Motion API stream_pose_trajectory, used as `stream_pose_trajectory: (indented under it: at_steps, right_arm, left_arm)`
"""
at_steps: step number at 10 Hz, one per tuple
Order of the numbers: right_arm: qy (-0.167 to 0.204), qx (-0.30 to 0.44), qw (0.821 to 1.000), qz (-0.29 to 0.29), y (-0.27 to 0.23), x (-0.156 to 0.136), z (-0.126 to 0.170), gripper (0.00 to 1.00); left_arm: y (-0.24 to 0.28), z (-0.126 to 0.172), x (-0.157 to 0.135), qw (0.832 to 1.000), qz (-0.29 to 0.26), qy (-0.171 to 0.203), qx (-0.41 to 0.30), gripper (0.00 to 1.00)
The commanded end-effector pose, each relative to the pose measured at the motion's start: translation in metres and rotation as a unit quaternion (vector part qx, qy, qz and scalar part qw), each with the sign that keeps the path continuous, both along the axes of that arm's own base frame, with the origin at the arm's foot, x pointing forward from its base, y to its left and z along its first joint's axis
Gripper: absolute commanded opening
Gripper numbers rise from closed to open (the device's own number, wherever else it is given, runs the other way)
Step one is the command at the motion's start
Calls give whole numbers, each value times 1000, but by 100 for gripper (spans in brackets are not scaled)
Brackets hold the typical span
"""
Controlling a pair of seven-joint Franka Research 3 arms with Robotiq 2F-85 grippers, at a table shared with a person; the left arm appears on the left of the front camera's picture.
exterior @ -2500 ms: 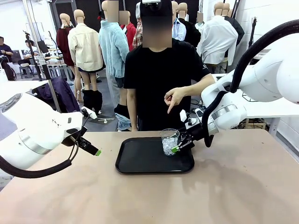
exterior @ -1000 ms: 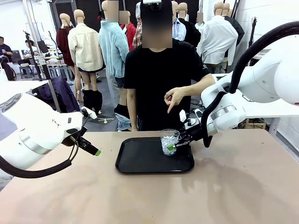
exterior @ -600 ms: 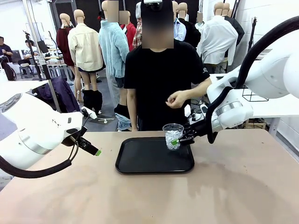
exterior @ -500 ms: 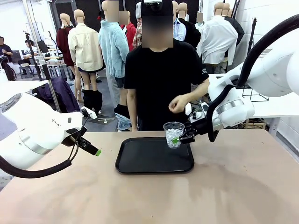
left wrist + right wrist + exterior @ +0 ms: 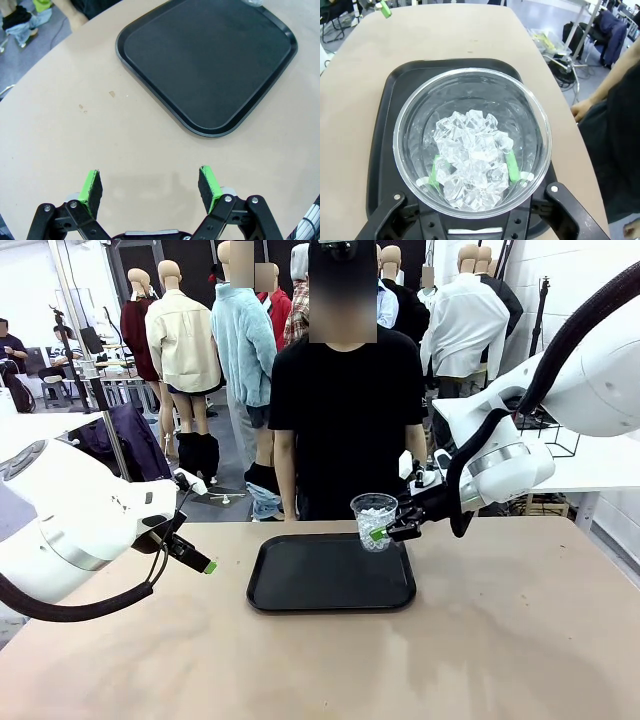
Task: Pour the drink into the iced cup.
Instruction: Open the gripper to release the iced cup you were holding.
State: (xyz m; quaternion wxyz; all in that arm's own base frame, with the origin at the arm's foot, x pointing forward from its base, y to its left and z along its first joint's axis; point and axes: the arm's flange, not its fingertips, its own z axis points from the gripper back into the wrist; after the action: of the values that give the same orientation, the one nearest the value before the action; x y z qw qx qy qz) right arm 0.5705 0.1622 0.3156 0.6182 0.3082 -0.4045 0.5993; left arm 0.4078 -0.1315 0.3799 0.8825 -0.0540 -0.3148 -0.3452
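Observation:
My right gripper [image 5: 384,532] is shut on a clear plastic cup of ice [image 5: 373,521] and holds it upright in the air above the far right corner of the black tray [image 5: 300,590]. In the right wrist view the iced cup [image 5: 471,150] sits between my green pads [image 5: 512,166], seen from above, over the tray [image 5: 395,95]. My left gripper [image 5: 205,563] hangs open at the left above the table; in its wrist view its fingers [image 5: 209,182] stand wide apart with nothing between them.
A person in a black shirt [image 5: 345,410] stands at the far side, right behind the tray. The tray [image 5: 210,65] has nothing lying on it. Bare tan table [image 5: 330,665] spreads in front and to both sides.
My right gripper has lifted the iced cup off the tray and carried it up and a little right. The person's hand, which pointed down at the cup, has drawn back.

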Motion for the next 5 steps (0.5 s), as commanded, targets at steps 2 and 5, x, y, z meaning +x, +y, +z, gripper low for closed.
stream_pose_trajectory:
  at_steps: [2, 5]
  right_arm:
    - [-1, 3, 1000, 1, 1, 3, 1, 53]
    - [1, 0, 1000, -1, -1, 0, -1, 53]
  left_arm:
    - [0, 0, 0, 1000, 0, -6, 4, 100]
    - [0, 0, 0, 1000, 0, -6, 4, 100]
